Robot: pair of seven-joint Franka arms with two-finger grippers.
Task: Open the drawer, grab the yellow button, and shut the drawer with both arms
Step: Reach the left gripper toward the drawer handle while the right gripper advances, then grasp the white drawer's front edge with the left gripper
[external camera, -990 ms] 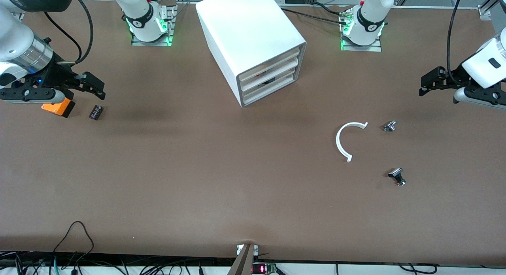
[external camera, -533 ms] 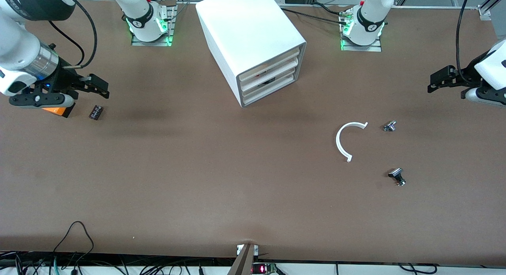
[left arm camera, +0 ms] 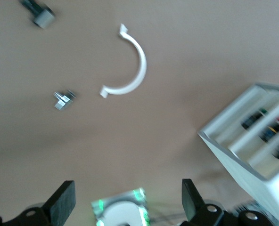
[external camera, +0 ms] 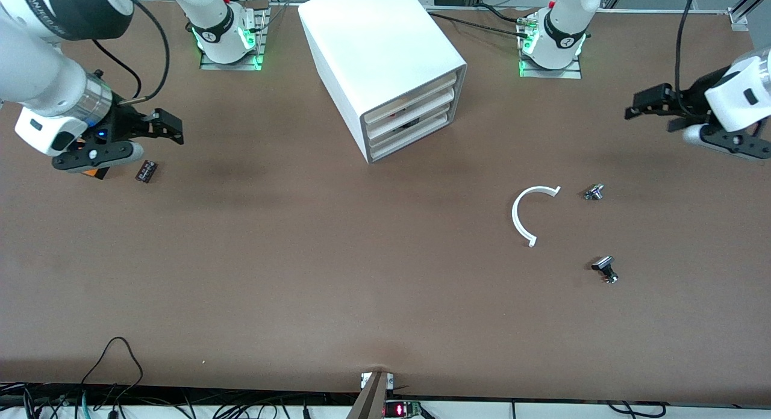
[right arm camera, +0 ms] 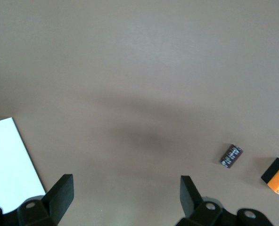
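Jaws wide on my left gripper [external camera: 639,104] and right gripper [external camera: 168,125], both empty (in the air). Uppermost cream-fronted white plastic drawer [external camera: 411,97] sits shut between them, small black block [external camera: 146,171] under my right one.

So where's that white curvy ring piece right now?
The white curved piece lies on the table toward the left arm's end, nearer the front camera than the white cabinet. A small silver part sits beside it.

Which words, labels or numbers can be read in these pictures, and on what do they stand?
Right arm's upper black band: white lettering, cut off and too uncertain to quote.
Small black component on the table: pale markings, too small to read.
Red display at the table edge: lit, unreadable.
Nothing else is legible.
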